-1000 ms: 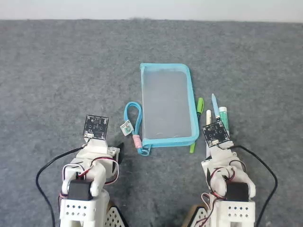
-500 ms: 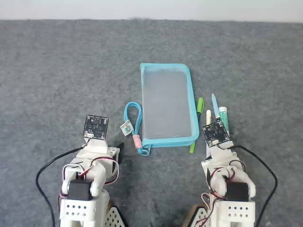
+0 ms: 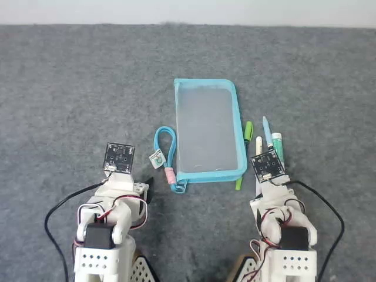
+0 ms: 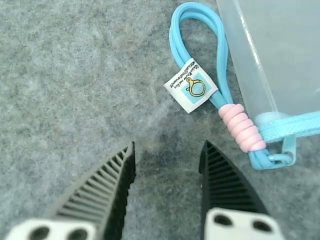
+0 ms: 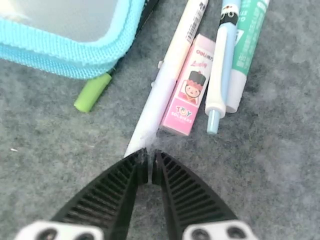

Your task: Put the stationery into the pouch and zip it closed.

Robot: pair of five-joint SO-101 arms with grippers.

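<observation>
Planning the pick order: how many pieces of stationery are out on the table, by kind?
Pens: 4 (green pen, white pen, blue pen, teal pen)
Eraser: 1
Total: 5, all lying outside the pouch

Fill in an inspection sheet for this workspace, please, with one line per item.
Surface: grey mat, flat.
Job's things: pouch lying flat; green marker against its edge; white pen, pink eraser, blue pen and green pen side by side outside it.
Clutter: nothing seen.
Grippers: left gripper open, empty, near the pouch's strap; right gripper shut, empty, at the white pen's end.
Cables: black cables loop beside the arm bases.
Surroundings: pale wall beyond the mat.
</observation>
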